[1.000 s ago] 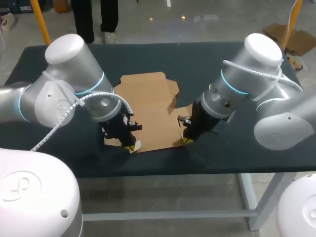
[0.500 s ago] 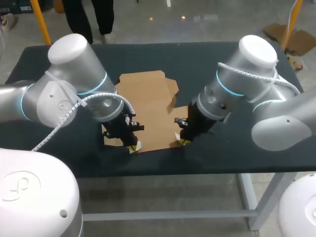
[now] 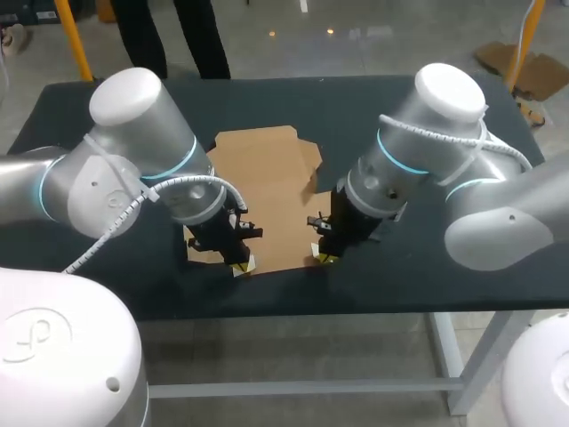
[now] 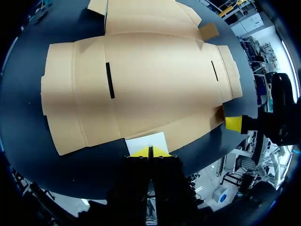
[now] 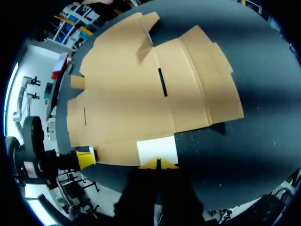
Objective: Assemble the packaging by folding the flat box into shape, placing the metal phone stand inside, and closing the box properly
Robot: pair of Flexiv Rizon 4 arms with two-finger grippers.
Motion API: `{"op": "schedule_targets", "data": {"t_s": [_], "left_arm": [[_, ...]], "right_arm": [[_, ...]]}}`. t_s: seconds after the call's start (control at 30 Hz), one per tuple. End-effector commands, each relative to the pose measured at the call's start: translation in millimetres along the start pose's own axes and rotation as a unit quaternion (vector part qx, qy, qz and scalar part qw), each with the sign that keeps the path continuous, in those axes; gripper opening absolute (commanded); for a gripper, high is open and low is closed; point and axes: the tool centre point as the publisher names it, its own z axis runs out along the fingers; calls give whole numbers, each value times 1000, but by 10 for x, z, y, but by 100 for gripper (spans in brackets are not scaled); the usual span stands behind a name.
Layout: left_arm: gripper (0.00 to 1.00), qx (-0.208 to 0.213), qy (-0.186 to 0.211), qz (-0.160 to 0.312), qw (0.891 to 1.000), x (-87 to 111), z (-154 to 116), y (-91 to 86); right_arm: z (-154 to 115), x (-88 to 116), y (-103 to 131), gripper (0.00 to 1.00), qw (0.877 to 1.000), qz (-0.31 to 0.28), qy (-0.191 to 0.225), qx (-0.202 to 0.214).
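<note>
The worktop (image 3: 373, 102) is dark and matte, a wide rectangle with rounded far corners. Light from above leaves a dull sheen across its far half, while the near strip lies in shadow. Seen close in the wrist views, its surface carries fine pale specks. Under the near edge runs a grey crossbar (image 3: 293, 388), joined to a grey leg (image 3: 444, 351).

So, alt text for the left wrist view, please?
A flat cardboard box lies unfolded on a black table, two thin slots cut in it. The left gripper, yellow tips pressed together, sits at the box's edge beside a small white patch.
</note>
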Motion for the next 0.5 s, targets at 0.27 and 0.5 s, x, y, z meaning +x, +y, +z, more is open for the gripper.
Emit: {"op": "schedule_targets", "data": {"t_s": [0.27, 0.5], "left_arm": [[0, 35, -11, 0, 999, 38, 74, 64], [0, 49, -29, -11, 998, 31, 178, 53]], "right_arm": [[110, 50, 48, 0, 1000, -5, -15, 14], [212, 36, 102, 0, 999, -8, -22, 32]]}}
